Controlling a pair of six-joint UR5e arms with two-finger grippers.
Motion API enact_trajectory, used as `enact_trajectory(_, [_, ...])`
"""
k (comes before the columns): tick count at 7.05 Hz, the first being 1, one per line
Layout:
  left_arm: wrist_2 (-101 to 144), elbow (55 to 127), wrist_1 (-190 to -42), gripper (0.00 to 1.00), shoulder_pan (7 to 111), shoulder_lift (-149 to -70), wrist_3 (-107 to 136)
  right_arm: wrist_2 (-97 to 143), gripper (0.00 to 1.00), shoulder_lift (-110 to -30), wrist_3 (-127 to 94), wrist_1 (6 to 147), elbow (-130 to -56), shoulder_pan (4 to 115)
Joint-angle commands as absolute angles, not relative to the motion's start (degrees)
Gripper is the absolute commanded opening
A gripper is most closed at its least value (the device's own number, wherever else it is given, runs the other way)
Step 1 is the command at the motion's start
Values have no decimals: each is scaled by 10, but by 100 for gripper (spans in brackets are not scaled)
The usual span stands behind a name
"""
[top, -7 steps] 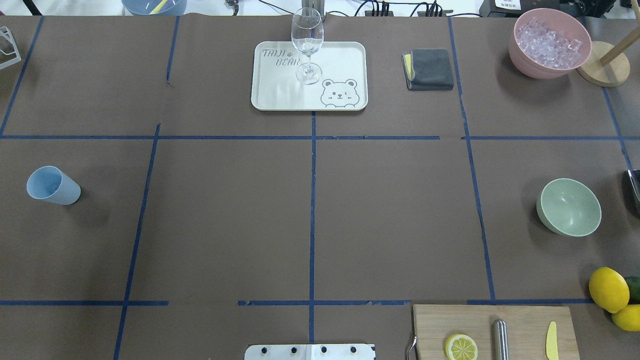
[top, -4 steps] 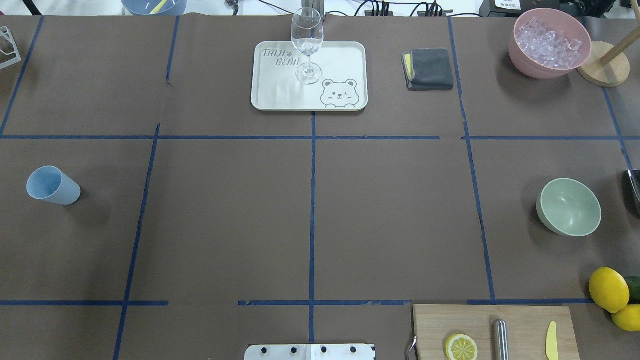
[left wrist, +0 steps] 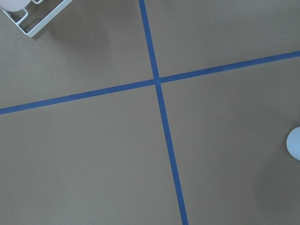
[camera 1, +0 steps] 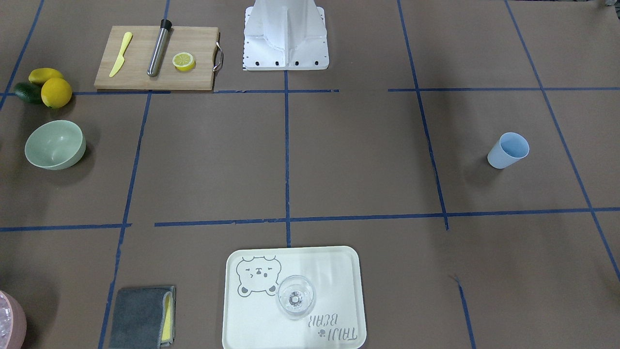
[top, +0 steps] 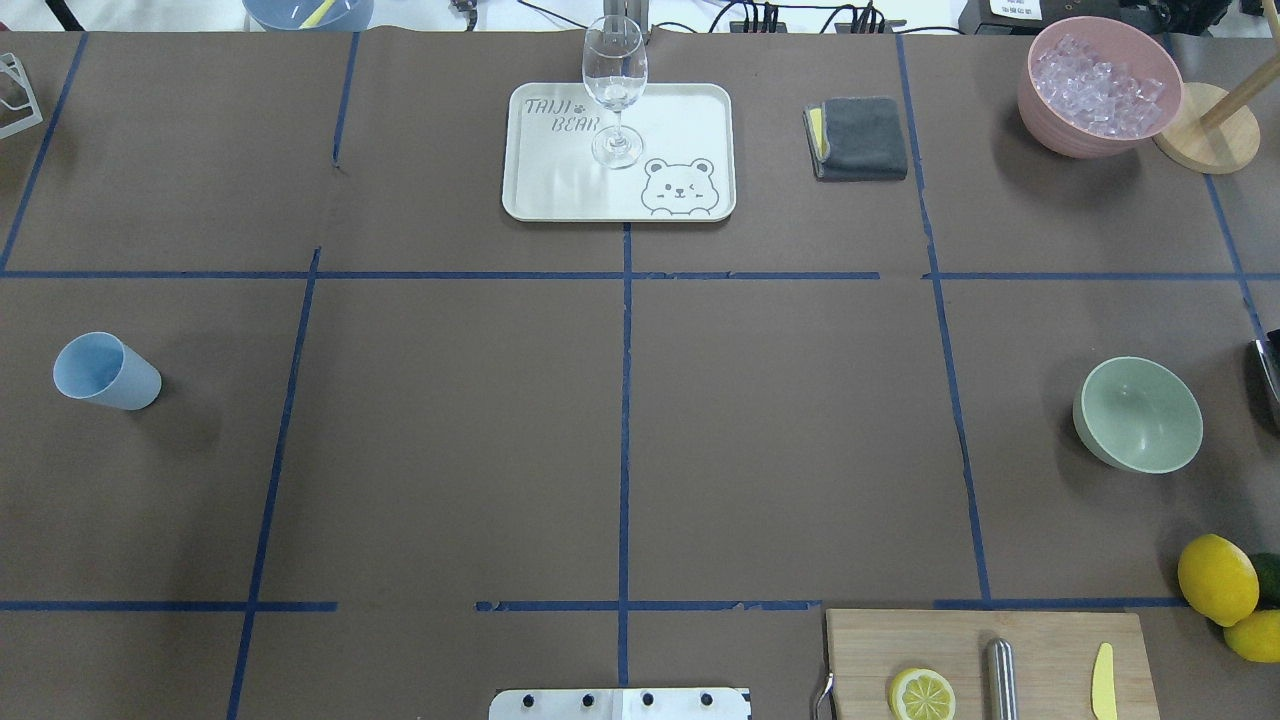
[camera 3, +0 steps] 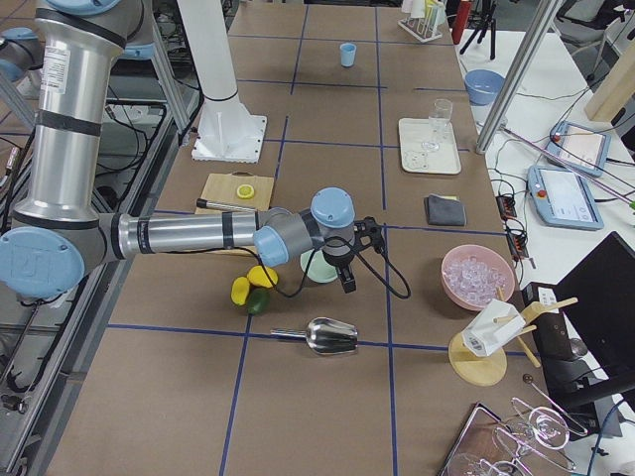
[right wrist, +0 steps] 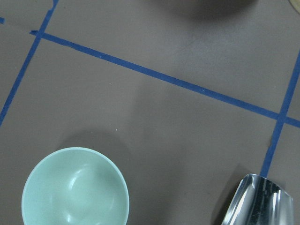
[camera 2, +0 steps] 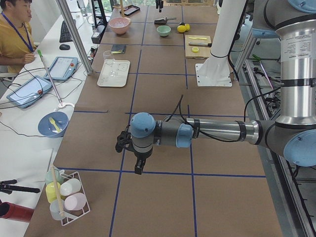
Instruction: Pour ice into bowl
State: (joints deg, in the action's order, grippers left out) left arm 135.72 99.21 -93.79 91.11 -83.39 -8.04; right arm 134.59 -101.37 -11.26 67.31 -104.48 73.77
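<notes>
**Ice (top: 1098,85) heaped in a pink bowl (top: 1045,125), green bowl (top: 1138,414) empty, both arms over the table (top: 780,420)**

Seen from overhead, the brown table is marked into squares with blue tape (top: 625,420). The pale green bowl stands upright on the right side, midway between the near and far edges. The ice sits in the pink bowl at the far right corner, well apart from the green one. A round wooden stand (top: 1205,130) is just right of the pink bowl.

A metal scoop (camera 3: 330,336) lies on the table right of the bowl, near it but not touching. The right gripper (camera 3: 347,284) hangs above the table close to the bowl. It shows only in a side view, so I cannot tell how far its fingers are parted, but they hold nothing. Its wrist camera looks straight down on the bowl and part of the scoop.

The left gripper (camera 2: 138,169) hangs over the table's left end, by a tape crossing — again seen only from the side, so I cannot tell how far its fingers are parted, but they are empty.

At the far middle a wine glass (top: 614,90) stands on a white tray (top: 690,120) printed with a bear. A folded grey cloth (top: 860,138) lies to the tray's right. A light blue cup (top: 105,371) stands on the left side. At the near right a wooden board (top: 1050,650) bears a half lemon (top: 922,694), a metal rod (top: 1000,680) and a yellow knife (top: 1102,680). Whole lemons (top: 1217,578) lie just right of the board.
</notes>
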Motion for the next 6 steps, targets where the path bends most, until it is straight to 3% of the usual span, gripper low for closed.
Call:
enact_trajectory(1, [1358, 991, -943, 100, 911, -833, -80, 1291, 100, -1017, -246, 608, -1028, 646])
enact_trajectory(4, [1358, 991, -944, 100, 911, -832, -82, 1260, 100, -1010, -295, 510, -962, 576])
enact_trajectory(5, [1358, 991, -944, 100, 911, -832, -82, 1238, 65, -1010, -291, 508, -962, 560])
enact_trajectory(6, [1358, 991, -944, 100, 911, -832, -82, 1237, 22, -1011, -289, 508, -962, 559])
